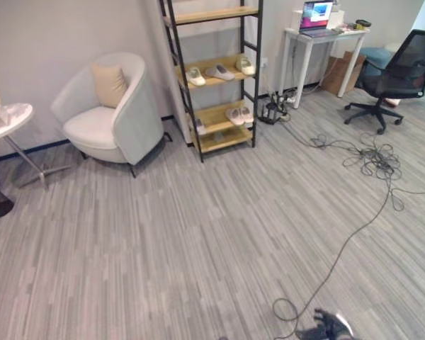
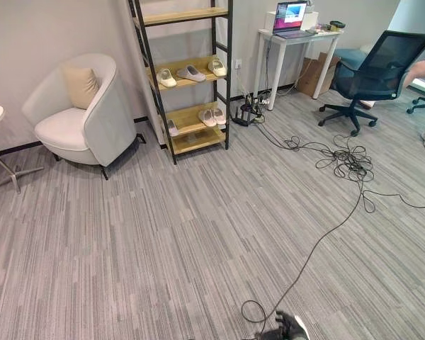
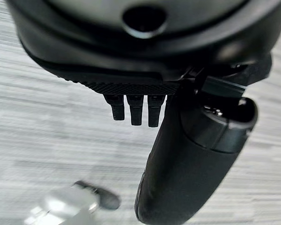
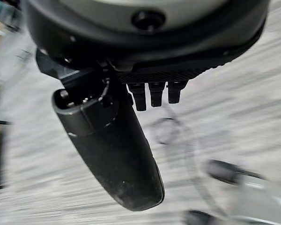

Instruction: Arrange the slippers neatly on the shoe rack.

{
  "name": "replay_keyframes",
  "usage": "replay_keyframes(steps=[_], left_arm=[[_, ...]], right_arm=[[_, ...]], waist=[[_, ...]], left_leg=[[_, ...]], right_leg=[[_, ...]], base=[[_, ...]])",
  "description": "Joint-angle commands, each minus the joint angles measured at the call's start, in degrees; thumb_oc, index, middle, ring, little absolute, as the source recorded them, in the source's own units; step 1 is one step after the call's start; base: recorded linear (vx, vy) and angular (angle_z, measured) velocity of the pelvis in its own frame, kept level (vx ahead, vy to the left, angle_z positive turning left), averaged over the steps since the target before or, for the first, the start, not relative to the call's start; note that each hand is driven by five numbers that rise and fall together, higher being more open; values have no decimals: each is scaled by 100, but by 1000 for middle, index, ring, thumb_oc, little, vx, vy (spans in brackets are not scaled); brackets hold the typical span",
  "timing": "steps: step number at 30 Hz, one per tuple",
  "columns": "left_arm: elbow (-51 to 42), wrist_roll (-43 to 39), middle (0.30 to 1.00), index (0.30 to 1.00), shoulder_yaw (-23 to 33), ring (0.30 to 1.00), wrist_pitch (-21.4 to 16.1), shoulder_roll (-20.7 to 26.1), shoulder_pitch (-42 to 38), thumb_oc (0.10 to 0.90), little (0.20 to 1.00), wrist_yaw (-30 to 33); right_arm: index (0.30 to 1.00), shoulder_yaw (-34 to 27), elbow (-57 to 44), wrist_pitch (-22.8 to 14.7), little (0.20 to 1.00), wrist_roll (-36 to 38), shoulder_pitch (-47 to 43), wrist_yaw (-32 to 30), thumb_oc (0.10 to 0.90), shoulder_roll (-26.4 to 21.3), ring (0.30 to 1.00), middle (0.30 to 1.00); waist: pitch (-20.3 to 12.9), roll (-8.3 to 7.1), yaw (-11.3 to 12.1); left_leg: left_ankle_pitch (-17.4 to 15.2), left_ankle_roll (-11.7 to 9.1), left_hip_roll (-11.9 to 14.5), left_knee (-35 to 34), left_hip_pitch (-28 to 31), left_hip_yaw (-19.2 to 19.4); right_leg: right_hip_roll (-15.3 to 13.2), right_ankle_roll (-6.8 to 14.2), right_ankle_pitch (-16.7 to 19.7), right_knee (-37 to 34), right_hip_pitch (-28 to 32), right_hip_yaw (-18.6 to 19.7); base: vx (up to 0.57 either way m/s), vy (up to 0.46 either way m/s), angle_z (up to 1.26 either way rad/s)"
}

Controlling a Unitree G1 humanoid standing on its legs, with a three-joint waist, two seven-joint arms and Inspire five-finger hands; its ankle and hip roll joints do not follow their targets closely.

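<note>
Six pale slippers [image 1: 219,71] are seen on the shoe rack [image 1: 212,78]: three on a middle shelf, three on the shelf below. The left hand [image 3: 187,159] and right hand [image 4: 112,150] are held empty over the floor [image 1: 198,234], fingers straight.
</note>
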Motion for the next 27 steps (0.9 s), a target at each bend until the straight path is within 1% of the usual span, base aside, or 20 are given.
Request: replay_keyframes(steps=[1, 3, 4, 7, 8, 13, 17, 18, 20, 21, 22, 23, 24, 25, 26, 27], left_arm=[[188, 149, 900, 900, -3, 900, -149, 98, -463, 800, 900, -21], [239, 211, 900, 900, -121, 900, -129, 19, -512, 800, 900, -34], [185, 112, 900, 900, -151, 900, -118, -17, -538, 800, 900, -75], [105, -48, 900, 900, -291, 900, -52, -82, -603, 800, 900, -273], [56, 51, 900, 900, -473, 900, -32, -97, -701, 800, 900, -310], [31, 168, 900, 900, -640, 900, -3, -98, -777, 800, 900, -322], [138, 364, 900, 900, -780, 900, 48, -89, -852, 800, 900, -331], [138, 364, 900, 900, -780, 900, 48, -89, -852, 800, 900, -331], [202, 501, 900, 900, -846, 900, 88, -50, -917, 800, 900, -331], [216, 548, 900, 900, -871, 900, 93, -41, -924, 800, 900, -346], [230, 578, 900, 900, -883, 900, 116, -23, -925, 800, 900, -353], [226, 562, 900, 900, -872, 900, 120, 5, -914, 800, 900, -353], [219, 558, 900, 900, -875, 900, 109, 25, -899, 800, 900, -342], [109, 534, 900, 900, -971, 900, 95, 43, -958, 800, 900, -345], [109, 534, 900, 900, -972, 900, 95, 44, -959, 800, 900, -345], [10, 522, 900, 900, -1013, 900, 91, 36, -995, 800, 900, -332]], right_arm=[[900, 248, -24, -148, 900, 59, -177, 73, 800, -81, 900, 900], [900, 406, 312, -97, 900, -60, -226, 123, 800, 34, 900, 900], [900, 482, 339, -82, 900, -84, -236, 155, 800, 80, 900, 900], [900, 598, 274, -67, 900, 3, -215, 303, 800, 154, 900, 900], [900, 721, 270, -54, 900, 25, -230, 394, 800, 163, 900, 900], [900, 832, 220, 12, 900, -65, -212, 502, 800, 152, 900, 900], [900, 864, 399, 80, 900, -56, -245, 565, 800, 198, 900, 900], [900, 864, 399, 80, 900, -56, -245, 565, 800, 198, 900, 900], [900, 899, 512, 101, 900, 24, -277, 620, 800, 260, 900, 900], [900, 919, 542, 109, 900, 44, -284, 636, 800, 280, 900, 900], [900, 960, 551, 105, 900, 46, -289, 650, 800, 300, 900, 900], [900, 1001, 519, 104, 900, 78, -326, 677, 800, 303, 900, 900], [900, 1026, 450, 93, 900, 136, -321, 735, 800, 316, 900, 900], [900, 990, 221, 51, 900, 316, -226, 787, 800, 301, 900, 900], [900, 989, 220, 52, 900, 316, -225, 788, 800, 301, 900, 900], [900, 985, 150, 69, 900, 342, -153, 817, 800, 290, 900, 900]], waist=[[-181, -116, 92], [-182, -130, 105], [-175, -131, 108], [-122, -143, 84], [-47, -140, 55], [92, -127, 7], [293, -114, -7], [293, -114, -7], [427, -154, 9], [465, -175, 16], [494, -203, 26], [539, -250, 44], [597, -309, 48], [787, -432, 55], [777, -424, 49], [856, -493, 18]], left_leg=[[-521, -261, 345, -7, 278, 126], [-526, -264, 346, -7, 286, 113], [-528, -266, 347, -7, 291, 109], [-527, -280, 356, -7, 299, 116], [-520, -282, 358, -7, 299, 123], [-526, -299, 391, -7, 337, 138], [-464, -358, 517, -7, 319, 94], [-464, -358, 517, -7, 318, 94], [-380, -418, 646, 2, 291, 31], [-393, -436, 688, 65, 258, 4], [-435, -449, 731, 183, 212, -30], [-542, -457, 776, 441, 111, -57], [-660, -480, 789, 872, -32, -20], [-599, -501, 906, 1983, -620, 317], [-617, -503, 914, 2022, -655, 306], [-416, -439, 1100, 2537, -922, 655]], right_leg=[[-390, 498, -128, -4, -213, 87], [-387, 497, -139, -4, -199, 71], [-386, 497, -146, -4, -195, 67], [-383, 496, -144, -4, -187, 56], [-374, 482, -131, -4, -193, 85], [-339, 420, -145, 26, -172, 117], [-276, 321, -321, 419, -399, 119], [-276, 321, -321, 420, -400, 119], [-208, 235, -460, 683, -548, 102], [-183, 215, -516, 767, -597, 100], [-145, 183, -573, 881, -654, 138], [-88, 131, -651, 1016, -727, 221], [-66, 83, -727, 1129, -749, 278], [-110, 14, -836, 1272, -717, 225], [-103, 12, -838, 1278, -732, 218], [-125, -67, -881, 1312, -667, 165]], base=[[0, 0, 0], [17, -14, -1], [31, -31, -2], [30, -44, 0], [20, -47, 0], [50, -63, 0], [50, -100, -1], [65, -128, 1], [85, -176, 1], [92, -174, 4], [103, -176, 5], [117, -193, 0], [111, -283, -3], [67, -216, -9], [95, -229, 9], [55, -78, 30]])
